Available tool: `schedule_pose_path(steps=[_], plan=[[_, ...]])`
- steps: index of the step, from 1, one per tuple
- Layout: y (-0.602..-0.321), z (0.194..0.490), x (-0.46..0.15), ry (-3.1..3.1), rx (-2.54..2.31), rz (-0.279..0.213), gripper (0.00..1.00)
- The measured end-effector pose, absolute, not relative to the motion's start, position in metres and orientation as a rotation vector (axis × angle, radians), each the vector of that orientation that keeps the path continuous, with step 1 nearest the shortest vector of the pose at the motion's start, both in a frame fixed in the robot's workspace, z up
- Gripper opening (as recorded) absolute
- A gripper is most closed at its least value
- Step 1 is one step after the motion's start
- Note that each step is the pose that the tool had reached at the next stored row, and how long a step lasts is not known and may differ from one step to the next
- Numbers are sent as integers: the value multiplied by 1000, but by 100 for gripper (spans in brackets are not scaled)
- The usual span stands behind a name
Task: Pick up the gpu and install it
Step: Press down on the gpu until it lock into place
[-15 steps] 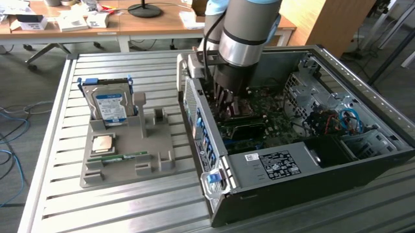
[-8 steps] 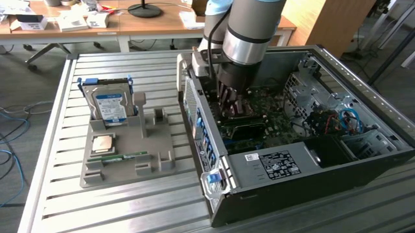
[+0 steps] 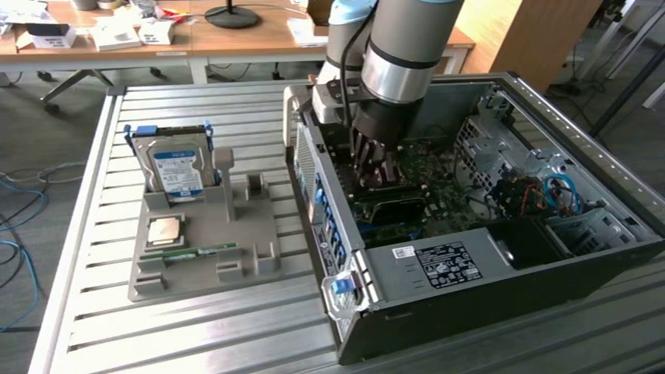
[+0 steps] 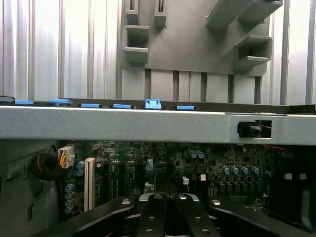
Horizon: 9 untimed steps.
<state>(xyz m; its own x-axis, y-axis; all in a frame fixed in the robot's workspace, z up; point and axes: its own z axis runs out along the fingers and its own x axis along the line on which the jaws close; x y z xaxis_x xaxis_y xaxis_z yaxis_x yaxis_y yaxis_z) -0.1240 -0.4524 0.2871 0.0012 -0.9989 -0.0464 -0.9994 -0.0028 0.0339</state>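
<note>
The black two-fingered gripper [image 3: 376, 165] is clenched shut and lowered inside the open dark metal computer case [image 3: 582, 156], just above the green motherboard [image 4: 197, 163]. A dark flat card, apparently the gpu [image 3: 379, 173], sits upright under the fingers; whether they grip it cannot be told. The grey plastic parts holder [image 3: 249, 269] on the slatted table carries no such card.

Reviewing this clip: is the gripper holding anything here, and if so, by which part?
It cannot be told. The gripper is shut, lowered inside the open computer case above the motherboard, but no gpu or other held thing shows between its fingers.
</note>
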Motion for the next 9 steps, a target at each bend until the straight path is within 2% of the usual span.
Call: schedule_pose_path(steps=[4,9], plan=[[-452,287,-124,2210,-2217,87,11],[-452,287,-124,2191,-2210,56,11]])
